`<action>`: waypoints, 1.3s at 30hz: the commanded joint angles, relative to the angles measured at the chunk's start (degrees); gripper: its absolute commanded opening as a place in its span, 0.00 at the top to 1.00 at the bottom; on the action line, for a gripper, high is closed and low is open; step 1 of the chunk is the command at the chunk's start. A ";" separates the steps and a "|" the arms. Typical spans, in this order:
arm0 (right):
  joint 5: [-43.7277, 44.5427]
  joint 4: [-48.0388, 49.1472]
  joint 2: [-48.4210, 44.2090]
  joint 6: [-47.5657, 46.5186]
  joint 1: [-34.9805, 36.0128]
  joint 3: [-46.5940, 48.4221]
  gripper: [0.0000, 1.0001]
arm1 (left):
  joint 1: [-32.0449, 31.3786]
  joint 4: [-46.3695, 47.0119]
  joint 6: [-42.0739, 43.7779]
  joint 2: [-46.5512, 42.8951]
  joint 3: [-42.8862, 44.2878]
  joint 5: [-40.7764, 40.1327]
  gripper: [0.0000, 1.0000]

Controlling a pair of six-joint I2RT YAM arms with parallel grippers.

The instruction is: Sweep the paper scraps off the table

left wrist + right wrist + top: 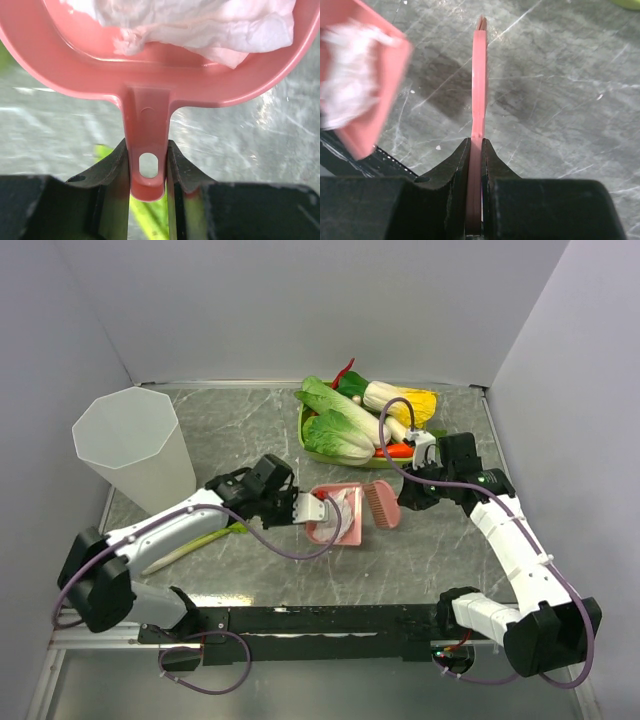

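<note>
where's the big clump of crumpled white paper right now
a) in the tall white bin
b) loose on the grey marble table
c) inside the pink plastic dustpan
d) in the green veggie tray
c: the crumpled white paper scraps lie inside the pink plastic dustpan, whose handle the left end effector grips.

The marble-patterned stone tabletop [250, 430] is grey-green with pale white veins. At its centre the shallow plastic dustpan [150, 100] is salmon pink, and the crumpled tissue-like paper scraps [200, 22] in it are white. The small bristled brush [381, 506] at its 3 o'clock is the same pink. The left tool [148, 150] and right tool [476, 142] are black, on white arms [170, 525] with purple cables [280, 545]. At 9 o'clock stands a translucent white octagonal bin [130, 445]. At 12 o'clock sits a lime-green tray [303, 435] — green-and-white cabbages [335, 430], yellow corn [415, 402], red chilli [345, 373]. The long leek [185, 550] is white-stemmed and green-tipped.
</note>
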 commanded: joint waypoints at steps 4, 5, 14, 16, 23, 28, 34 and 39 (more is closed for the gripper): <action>-2.53 2.60 0.47 2.29 -1.03 0.82 1.00 | 0.41 -9.34 1.44 -3.02 10.17 3.31 0.99; -2.71 2.69 0.65 2.38 -1.11 1.00 1.00 | 0.41 -12.23 1.35 -3.02 10.88 3.57 0.99; -4.82 3.13 1.70 4.67 -1.56 0.56 1.00 | 1.90 -17.62 -7.87 -8.20 13.78 7.69 0.99; -5.17 3.13 2.58 5.11 -1.56 0.91 1.00 | 3.49 -18.50 -9.46 -9.60 14.13 9.28 0.99; -7.10 3.83 6.18 7.39 -1.56 2.40 1.00 | 8.76 -22.63 -9.37 -11.11 18.17 5.33 0.99; -9.21 5.50 9.26 9.92 -1.56 3.02 1.00 | 13.24 -23.68 -12.53 -13.04 20.20 3.66 0.99; -11.14 5.50 11.98 12.32 -1.03 4.34 1.00 | 21.50 -25.79 -14.73 -14.53 22.92 -0.21 0.99; -11.32 5.76 12.95 12.49 -1.03 4.69 1.00 | 29.31 -27.20 -16.22 -15.68 25.56 -2.67 0.99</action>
